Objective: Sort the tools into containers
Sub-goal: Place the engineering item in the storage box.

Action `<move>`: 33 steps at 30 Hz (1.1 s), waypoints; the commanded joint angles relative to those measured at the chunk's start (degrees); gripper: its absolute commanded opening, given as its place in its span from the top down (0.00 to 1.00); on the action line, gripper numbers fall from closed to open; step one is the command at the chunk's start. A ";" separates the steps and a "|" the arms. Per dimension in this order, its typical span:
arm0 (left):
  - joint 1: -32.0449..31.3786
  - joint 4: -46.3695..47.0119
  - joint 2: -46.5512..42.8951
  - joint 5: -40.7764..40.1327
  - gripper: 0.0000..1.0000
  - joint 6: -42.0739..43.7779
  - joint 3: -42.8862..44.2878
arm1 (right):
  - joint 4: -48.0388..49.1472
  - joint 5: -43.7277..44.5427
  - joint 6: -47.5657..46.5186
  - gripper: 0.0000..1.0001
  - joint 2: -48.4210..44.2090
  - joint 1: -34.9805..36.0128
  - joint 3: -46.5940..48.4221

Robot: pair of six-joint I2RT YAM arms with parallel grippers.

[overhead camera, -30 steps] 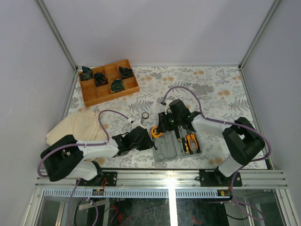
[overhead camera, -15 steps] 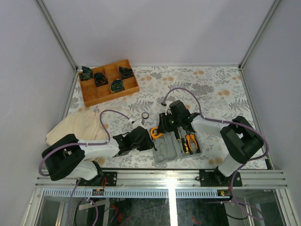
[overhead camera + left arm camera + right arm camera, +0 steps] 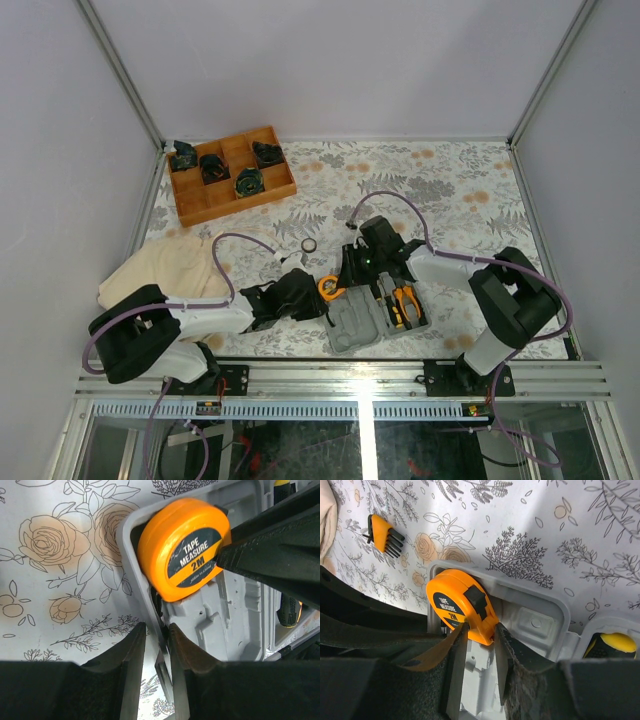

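Note:
The grey case (image 3: pixel 352 320) lies open between my arms. An orange tape measure (image 3: pixel 457 605) labelled 2M lies label up in the far left corner of its left half. My right gripper (image 3: pixel 480 630) is shut on the tape measure's near end, one finger on each side. In the left wrist view the tape measure (image 3: pixel 182 547) sits just inside the case's rim (image 3: pixel 150 600). My left gripper (image 3: pixel 156 627) is shut on that rim on the case's left side. Orange-handled pliers (image 3: pixel 405 300) and a yellow-capped screwdriver (image 3: pixel 615 642) lie in the right half.
A small orange-and-black tool (image 3: pixel 385 532) lies on the flowered cloth left of the case. A small black ring (image 3: pixel 309 245) sits behind it. A wooden tray (image 3: pixel 232 173) with black parts stands far left. A cream cloth (image 3: pixel 165 272) lies by the left arm.
My right gripper's jaws have narrowed onto the tape measure, which has shifted slightly toward the case's left corner. The left gripper has stayed on the rim.

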 commanded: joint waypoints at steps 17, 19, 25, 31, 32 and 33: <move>-0.47 1.29 0.89 -1.02 0.77 0.28 -0.11 | -5.91 -0.53 5.04 0.78 -5.00 4.71 0.77; -0.46 1.29 0.95 -1.02 0.78 0.20 -0.04 | -6.09 -0.49 4.95 0.78 -4.99 4.88 0.62; -0.55 1.17 0.67 -1.08 0.78 0.21 -0.07 | -7.07 2.57 3.53 0.75 -4.39 4.93 0.25; -0.55 1.08 0.48 -1.16 0.78 0.19 -0.21 | -11.59 11.44 -1.58 0.60 -8.01 4.89 4.45; -0.58 1.00 0.48 -1.26 0.78 0.12 -0.29 | -12.29 12.63 -2.44 0.59 -8.39 4.94 5.42; -0.66 1.05 0.39 -1.31 0.78 0.04 -0.37 | -12.83 13.55 -3.12 0.59 -8.79 4.93 6.26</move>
